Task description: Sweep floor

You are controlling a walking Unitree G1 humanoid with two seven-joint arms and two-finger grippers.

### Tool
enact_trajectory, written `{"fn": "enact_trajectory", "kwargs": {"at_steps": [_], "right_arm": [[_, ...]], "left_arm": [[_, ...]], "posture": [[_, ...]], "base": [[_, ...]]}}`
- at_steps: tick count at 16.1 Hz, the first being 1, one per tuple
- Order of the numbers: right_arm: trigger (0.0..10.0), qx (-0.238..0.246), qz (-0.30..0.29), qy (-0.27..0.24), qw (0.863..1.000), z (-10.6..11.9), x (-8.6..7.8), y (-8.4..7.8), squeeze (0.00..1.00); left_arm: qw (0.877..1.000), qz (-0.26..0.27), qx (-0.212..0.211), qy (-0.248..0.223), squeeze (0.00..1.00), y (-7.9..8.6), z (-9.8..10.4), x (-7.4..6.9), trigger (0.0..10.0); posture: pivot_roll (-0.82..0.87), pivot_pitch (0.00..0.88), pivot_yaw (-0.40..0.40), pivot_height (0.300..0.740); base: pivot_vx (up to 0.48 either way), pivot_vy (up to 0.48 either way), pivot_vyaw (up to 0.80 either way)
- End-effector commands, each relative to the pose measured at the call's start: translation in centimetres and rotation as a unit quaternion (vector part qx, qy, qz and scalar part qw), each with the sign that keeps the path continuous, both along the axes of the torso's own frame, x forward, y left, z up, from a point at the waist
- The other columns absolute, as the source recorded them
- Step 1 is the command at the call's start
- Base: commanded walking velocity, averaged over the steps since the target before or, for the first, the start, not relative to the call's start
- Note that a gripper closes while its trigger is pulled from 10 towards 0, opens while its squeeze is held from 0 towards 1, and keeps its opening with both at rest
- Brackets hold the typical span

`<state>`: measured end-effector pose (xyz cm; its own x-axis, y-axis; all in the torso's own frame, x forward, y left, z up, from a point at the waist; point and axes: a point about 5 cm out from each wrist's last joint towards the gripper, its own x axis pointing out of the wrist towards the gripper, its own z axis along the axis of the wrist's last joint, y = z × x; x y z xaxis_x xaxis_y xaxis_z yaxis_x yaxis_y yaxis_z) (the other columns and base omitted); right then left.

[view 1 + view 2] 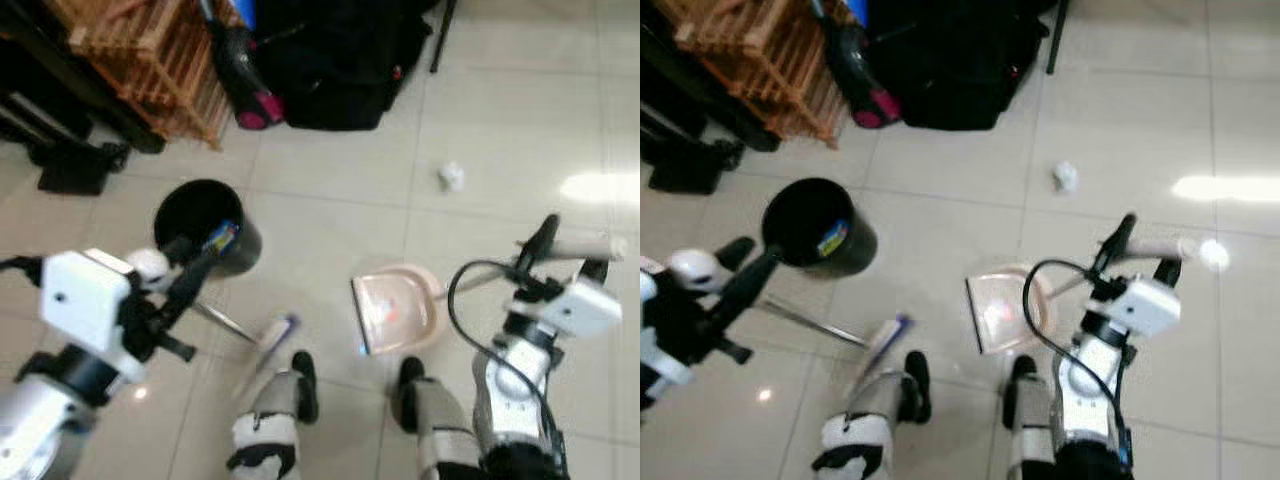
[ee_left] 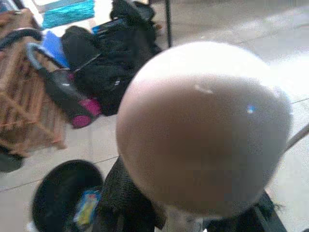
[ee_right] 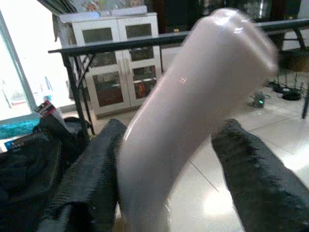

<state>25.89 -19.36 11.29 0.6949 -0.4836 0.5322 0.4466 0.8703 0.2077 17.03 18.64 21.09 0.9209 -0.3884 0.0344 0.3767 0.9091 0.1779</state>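
The broom [image 1: 272,335] lies low in the middle of the frame, its pale brush head on the tiled floor [image 1: 330,170] just in front of the robot's feet, its thin metal stick slanting up to the left. The left gripper [image 1: 175,285], at lower left, has its jaws clamped on the white round knob [image 2: 203,125] at the top of that stick. Just to the right of the brush sits the pink dustpan [image 1: 397,308], flat on the tiles, its mouth turned toward the broom. Its long pale handle [image 3: 188,116] runs up to the right, where the right gripper [image 1: 560,245] has its jaws closed around it. A crumpled scrap of white paper [image 1: 451,176] lies well apart, above the dustpan. A black bin [image 1: 205,225] stands above the broom, a wooden rack [image 1: 140,50] at upper left and a black bag [image 1: 340,55] at top centre.
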Motion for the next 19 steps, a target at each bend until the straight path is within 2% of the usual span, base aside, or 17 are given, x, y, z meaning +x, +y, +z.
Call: {"fn": "enact_trajectory", "kwargs": {"at_steps": [1,6,11,15,16,18,19], "right_arm": [[10.0,0.009,0.013,0.008,1.0,-0.2,-1.1,0.1,0.0],[10.0,0.018,0.091,0.028,0.995,0.3,-2.9,0.9,0.0],[10.0,0.032,0.156,0.056,0.986,0.1,-3.7,2.7,0.0],[10.0,0.022,0.158,0.055,0.986,1.4,-4.5,1.9,0.0],[10.0,0.023,0.162,0.064,0.985,1.5,-5.0,1.4,0.0],[10.0,0.037,0.172,0.1,0.979,1.1,-5.5,1.0,0.0],[10.0,0.049,0.194,0.14,0.97,0.4,-6.0,0.9,0.0]], "left_arm": [[1.0,0.012,0.004,0.0,0.0,0.2,-0.5,0.1,10.0],[1.0,0.008,-0.004,0.023,0.0,0.0,-2.7,1.5,10.0],[1.0,0.013,0.003,0.022,0.0,0.0,-3.9,2.9,10.0],[0.999,0.031,0.001,0.033,0.0,0.2,-4.9,4.3,10.0],[0.998,0.045,0.011,0.042,0.0,0.3,-5.5,4.8,10.0],[0.996,0.052,0.02,0.063,0.0,0.4,-6.2,5.1,10.0],[0.994,0.06,0.041,0.077,0.0,0.5,-7.0,5.3,10.0]], "posture": [[0.14,0.41,0.101,0.74],[0.08,0.359,0.044,0.74],[0.03,0.301,0.022,0.74],[0.0,0.262,0.015,0.74],[-0.02,0.224,0.008,0.74],[-0.02,0.216,0.005,0.74],[-0.04,0.195,0.006,0.74]], "base": [[0.0,0.0,0.0],[0.0,0.0,0.0],[0.0,0.0,0.0],[0.0,0.0,0.0],[0.0,0.0,0.0],[0.0,0.0,0.0],[0.0,0.0,0.0]]}}
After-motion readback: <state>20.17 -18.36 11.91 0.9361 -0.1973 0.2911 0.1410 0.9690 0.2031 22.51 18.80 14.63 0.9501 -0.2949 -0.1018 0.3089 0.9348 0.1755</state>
